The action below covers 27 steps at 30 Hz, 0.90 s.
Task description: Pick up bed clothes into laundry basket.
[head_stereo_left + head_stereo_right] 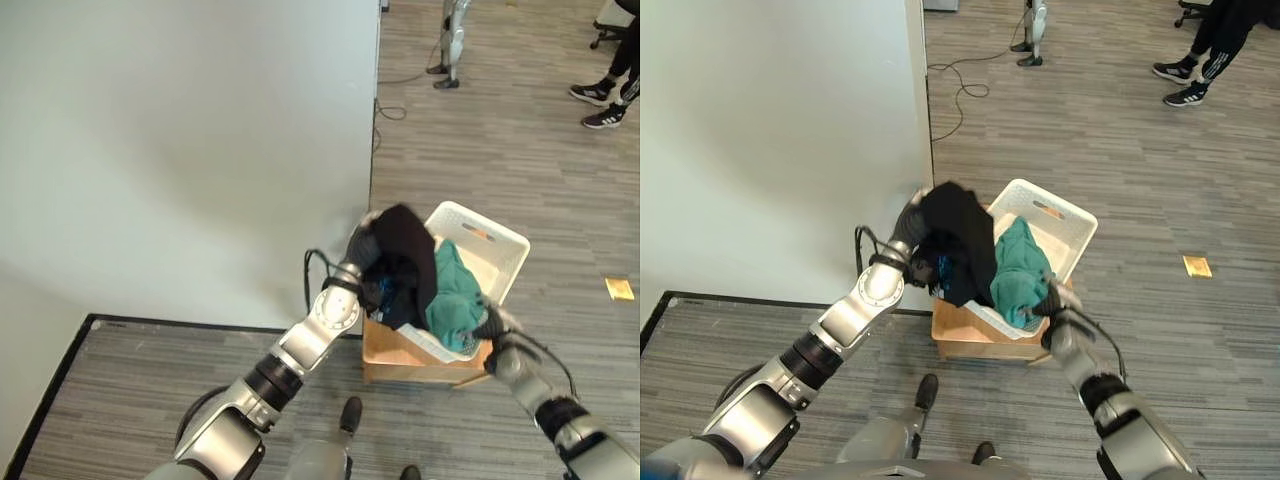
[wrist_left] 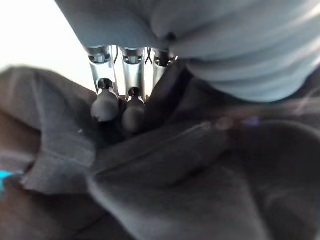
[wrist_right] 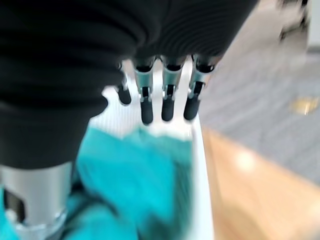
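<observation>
Over basket (image 1: 497, 247): left robot hand (image 2: 122, 107) (curled) gripping black garment (image 1: 410, 255)

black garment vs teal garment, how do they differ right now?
The black garment is draped over the basket's near-left rim, bunched up high in the left hand; the teal garment lies lower, inside. The black one is gripped; the right hand hovers open above the teal one. Both are crumpled.

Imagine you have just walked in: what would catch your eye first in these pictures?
First, the black garment that the left hand holds over the white plastic laundry basket. Next, the teal cloth already inside, with the right hand at the basket's near rim. The basket sits tilted on a wooden box.
</observation>
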Motion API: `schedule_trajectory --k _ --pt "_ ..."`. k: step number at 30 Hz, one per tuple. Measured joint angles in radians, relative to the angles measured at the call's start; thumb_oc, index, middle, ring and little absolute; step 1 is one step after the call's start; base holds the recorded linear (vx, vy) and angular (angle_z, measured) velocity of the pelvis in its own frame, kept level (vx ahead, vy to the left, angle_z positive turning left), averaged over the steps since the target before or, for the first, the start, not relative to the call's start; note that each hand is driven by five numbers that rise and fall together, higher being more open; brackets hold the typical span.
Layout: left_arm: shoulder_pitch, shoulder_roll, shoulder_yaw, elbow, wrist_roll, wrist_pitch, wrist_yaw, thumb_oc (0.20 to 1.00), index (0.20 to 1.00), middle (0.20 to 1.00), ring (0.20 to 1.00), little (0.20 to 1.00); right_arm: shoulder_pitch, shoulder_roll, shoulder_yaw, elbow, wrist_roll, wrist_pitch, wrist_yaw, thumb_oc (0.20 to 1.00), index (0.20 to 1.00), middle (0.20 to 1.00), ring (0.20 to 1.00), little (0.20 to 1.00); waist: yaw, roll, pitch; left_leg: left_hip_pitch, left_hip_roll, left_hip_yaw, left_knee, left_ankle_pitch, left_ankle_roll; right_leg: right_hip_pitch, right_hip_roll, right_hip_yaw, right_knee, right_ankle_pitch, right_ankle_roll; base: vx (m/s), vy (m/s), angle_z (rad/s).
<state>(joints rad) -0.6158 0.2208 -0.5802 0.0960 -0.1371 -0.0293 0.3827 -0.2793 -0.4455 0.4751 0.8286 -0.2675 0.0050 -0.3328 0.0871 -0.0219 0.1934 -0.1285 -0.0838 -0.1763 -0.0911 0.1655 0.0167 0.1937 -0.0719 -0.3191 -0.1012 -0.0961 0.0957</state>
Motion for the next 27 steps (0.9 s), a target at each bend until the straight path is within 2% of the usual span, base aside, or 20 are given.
schedule_trajectory --k 1,5,7,8,11,17,19,22,27 --pt "-0.050 0.001 -0.001 -0.010 0.003 -0.008 -0.001 0.200 0.200 0.200 0.200 0.200 0.007 0.004 0.002 -0.001 -0.002 -0.022 0.002 1.000 1.000 1.000 1.000 1.000 -0.001 0.001 0.000 0.000 -0.001 0.001 0.000 0.003 0.003 0.002 0.000 0.001 0.001 0.000 0.000 0.02 0.016 -0.05" --pt "-0.181 0.000 0.000 -0.096 0.029 -0.032 -0.004 0.200 0.200 0.200 0.200 0.200 0.022 0.024 0.004 0.042 0.002 -0.030 0.042 1.000 1.000 1.000 1.000 1.000 -0.023 0.006 -0.002 0.006 0.000 0.011 0.000 0.000 0.000 0.003 -0.004 0.012 0.000 0.000 0.000 0.02 0.014 -0.09" --pt "-0.212 0.000 0.001 -0.154 0.037 -0.056 -0.007 0.200 0.200 0.200 0.200 0.200 0.052 0.026 0.007 0.063 0.000 -0.028 0.064 1.000 1.000 1.000 1.000 1.000 -0.021 0.011 -0.003 0.008 0.001 0.013 0.000 -0.001 -0.002 0.004 -0.004 0.015 0.000 0.000 0.000 0.01 0.013 -0.05" --pt "-0.225 0.023 0.001 -0.274 0.043 -0.066 -0.014 0.200 0.200 0.200 0.200 0.200 0.072 0.016 0.016 0.079 -0.009 -0.037 0.061 1.000 1.000 1.000 1.000 1.000 -0.022 0.015 -0.004 0.009 0.002 0.020 0.000 -0.004 -0.005 0.004 -0.003 0.017 0.001 0.000 0.000 0.01 0.004 -0.06" --pt "-0.272 0.022 0.002 -0.330 0.068 -0.087 -0.019 0.200 0.200 0.200 0.200 0.200 0.080 0.022 0.014 0.115 -0.018 -0.052 0.060 1.000 1.000 1.000 1.000 1.000 -0.021 0.016 -0.005 0.012 0.004 0.019 0.000 -0.004 -0.006 0.007 0.000 0.018 0.000 0.000 0.000 0.01 -0.001 0.00" --pt "-0.329 -0.020 -0.015 -0.217 0.162 -0.111 -0.017 0.200 0.200 0.200 0.200 0.200 0.078 0.026 0.000 0.131 -0.006 -0.052 0.104 1.000 1.000 1.000 1.000 1.000 -0.032 0.031 -0.027 0.015 0.007 0.025 0.000 -0.004 -0.005 0.005 0.000 0.027 0.001 0.001 -0.001 0.01 0.000 -0.03" --pt "-0.319 -0.020 -0.030 -0.129 0.162 -0.095 -0.019 0.200 0.200 0.200 0.200 0.200 0.084 0.028 -0.005 0.131 -0.006 -0.053 0.108 1.000 1.000 1.000 1.000 1.000 -0.052 0.031 -0.034 0.015 0.010 0.031 0.000 -0.004 -0.005 0.001 0.000 0.032 0.001 0.003 -0.003 0.01 0.009 -0.10" --pt "-0.301 -0.019 -0.033 -0.101 0.162 -0.087 -0.029 0.200 0.200 0.200 0.200 0.200 0.080 0.019 0.005 0.126 -0.007 -0.053 0.120 1.000 1.000 1.000 1.000 1.000 -0.056 0.030 -0.036 0.014 0.017 0.052 0.000 -0.005 -0.005 -0.005 0.000 0.052 0.001 0.006 -0.005 0.01 0.020 -0.18" --pt "-0.304 0.004 -0.030 -0.099 0.194 -0.068 -0.018 0.200 0.200 0.200 0.200 0.200 0.098 -0.050 0.002 -0.061 -0.006 -0.018 0.146 1.000 1.000 1.000 1.000 1.000 -0.064 0.036 -0.040 0.008 0.027 0.082 -0.001 -0.007 0.000 -0.027 -0.001 0.089 0.001 0.014 -0.005 0.01 0.016 -0.23"
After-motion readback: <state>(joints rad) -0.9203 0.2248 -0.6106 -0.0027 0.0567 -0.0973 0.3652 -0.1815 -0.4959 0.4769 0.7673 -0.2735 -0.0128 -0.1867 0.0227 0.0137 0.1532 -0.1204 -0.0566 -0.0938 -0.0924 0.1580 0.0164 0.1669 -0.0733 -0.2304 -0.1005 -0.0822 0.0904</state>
